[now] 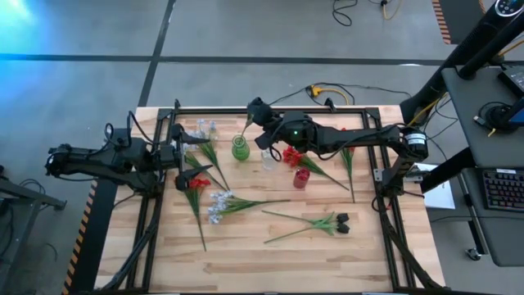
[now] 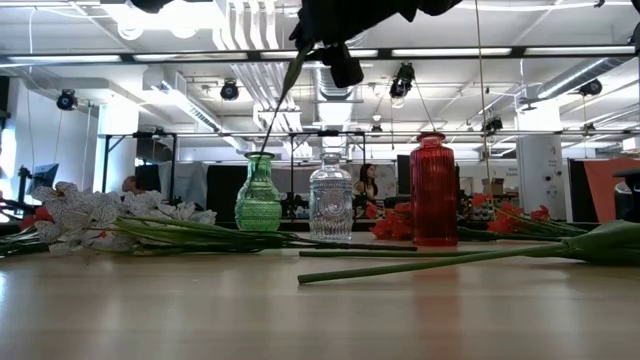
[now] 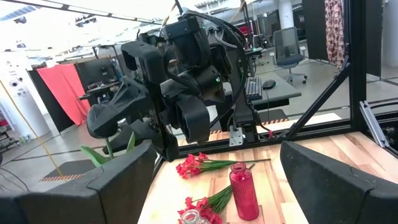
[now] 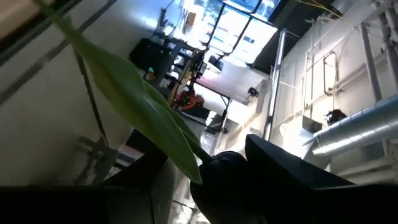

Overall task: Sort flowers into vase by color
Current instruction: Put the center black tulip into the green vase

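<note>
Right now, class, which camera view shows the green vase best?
The low view: the green vase stands in full profile with a stem entering its mouth. The high view shows only its top from above. Neither wrist view shows it.

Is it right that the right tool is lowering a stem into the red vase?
Not the red one. The low view shows the stem held by the right tool entering the green vase; the red vase stands apart, empty.
</note>
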Motion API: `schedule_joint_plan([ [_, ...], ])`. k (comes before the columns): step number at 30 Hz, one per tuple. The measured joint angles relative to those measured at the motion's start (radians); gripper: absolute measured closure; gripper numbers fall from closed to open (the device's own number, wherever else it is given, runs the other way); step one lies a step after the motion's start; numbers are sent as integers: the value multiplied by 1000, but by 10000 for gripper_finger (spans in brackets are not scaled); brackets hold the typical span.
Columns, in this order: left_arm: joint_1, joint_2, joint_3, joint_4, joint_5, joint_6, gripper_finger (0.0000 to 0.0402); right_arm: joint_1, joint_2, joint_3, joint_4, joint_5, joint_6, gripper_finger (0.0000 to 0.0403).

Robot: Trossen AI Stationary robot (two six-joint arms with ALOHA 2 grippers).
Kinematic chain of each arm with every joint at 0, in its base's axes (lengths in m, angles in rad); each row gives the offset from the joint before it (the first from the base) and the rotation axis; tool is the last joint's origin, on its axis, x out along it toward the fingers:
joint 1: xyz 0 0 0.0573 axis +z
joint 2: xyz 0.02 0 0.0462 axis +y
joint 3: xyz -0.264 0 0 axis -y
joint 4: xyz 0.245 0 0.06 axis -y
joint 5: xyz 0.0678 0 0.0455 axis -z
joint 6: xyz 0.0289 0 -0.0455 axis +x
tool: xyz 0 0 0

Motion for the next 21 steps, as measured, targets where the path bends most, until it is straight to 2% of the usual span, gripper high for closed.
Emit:
schedule_joint_plan([
  [4,0,0,0,0,0,0,74,2,0,0,46,34,48,208],
  [21,0,0,0,0,0,0,74,9,0,0,88,24,76,94],
])
